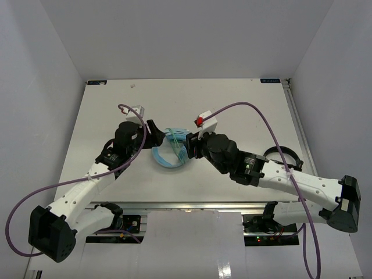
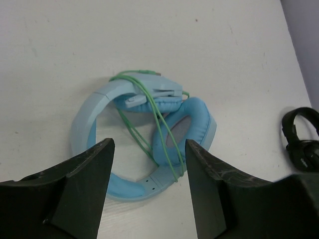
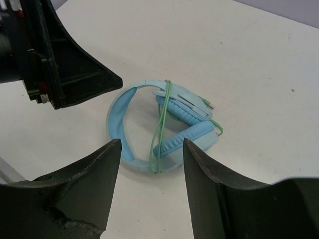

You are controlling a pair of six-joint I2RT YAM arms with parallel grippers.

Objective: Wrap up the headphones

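The light blue headphones [image 1: 168, 152] lie flat on the white table, earcups folded in. The pale green cable [image 2: 164, 130] is looped several times around the headband and earcups; its plug end shows in the right wrist view [image 3: 209, 105]. My left gripper [image 1: 154, 129] is open and empty, just left of the headphones and above the table; they show between its fingers [image 2: 148, 145]. My right gripper [image 1: 190, 145] is open and empty, just right of them [image 3: 152, 143]. The headphones [image 3: 117, 119] touch neither gripper. The left gripper's fingers [image 3: 75, 74] show in the right wrist view.
Black headphones [image 1: 282, 156] lie at the right of the table, partly under my right arm, and also show in the left wrist view [image 2: 301, 137]. Purple cables arc over both arms. White walls enclose the table on three sides.
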